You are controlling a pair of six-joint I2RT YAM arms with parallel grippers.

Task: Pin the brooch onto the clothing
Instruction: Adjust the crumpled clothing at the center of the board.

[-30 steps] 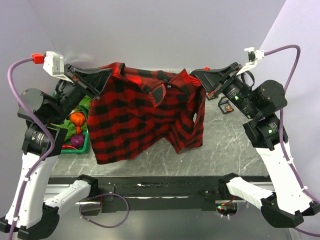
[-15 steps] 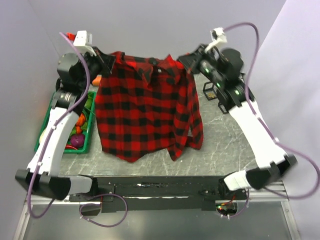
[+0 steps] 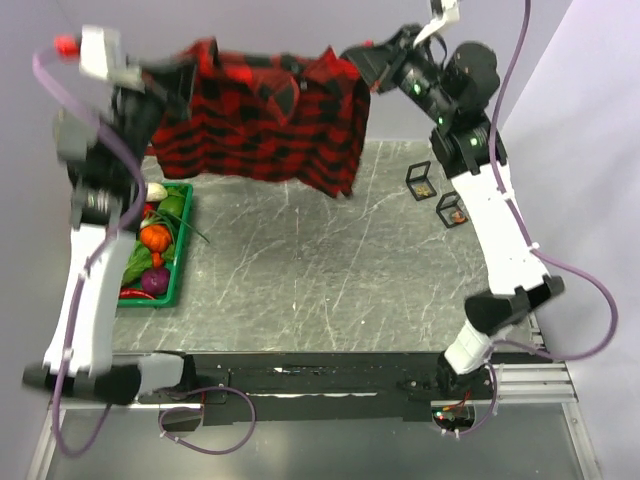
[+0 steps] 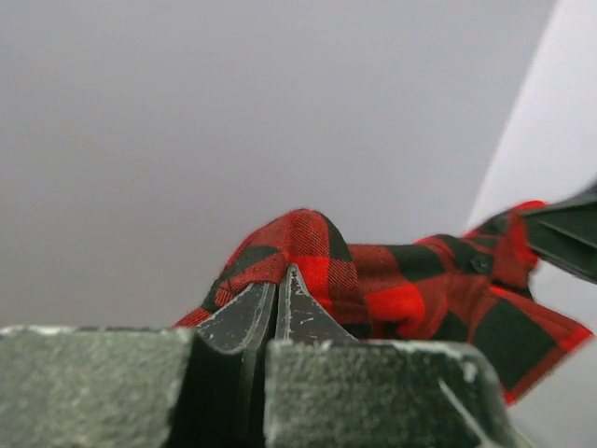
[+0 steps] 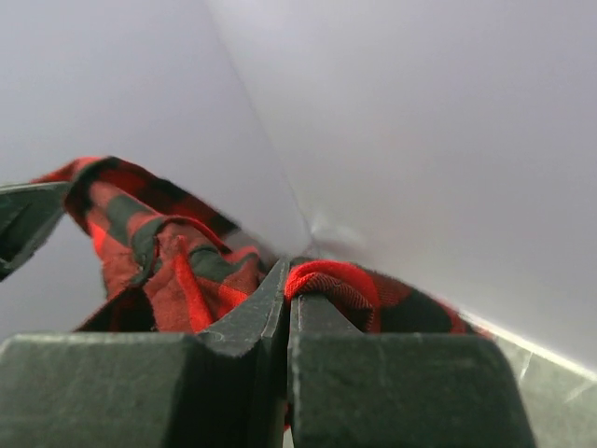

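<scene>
Red-black plaid shirt [image 3: 270,120] hangs in air, stretched betw both tools, well clear of bench [image 3: 330,270]. L tool [image 4: 280,280] clenched on a fold of cloth at one shoulder. R tool [image 5: 287,275] clenched on a rolled edge at the other. Collar up top betw them, hem sagging, lower on R side. Lettering not visible from above. Brooch: not spotted in any view.

Step, my read: spread shirt & lay it flat on bench; pinning not begun. To do it well:
- Keep both pinches tight, arms level, cloth taut enough that front doesn't fold under.
- Touch hem down first, then lower collar away from it so body lies smooth.
- Aim for bare mid-bench. Green tray [image 3: 183,250] sits at L, two small black cubes [image 3: 421,180] at far R; hem could snag or tip either.
- Slow descent. R-side sag prob needs evening out before letting go.
</scene>
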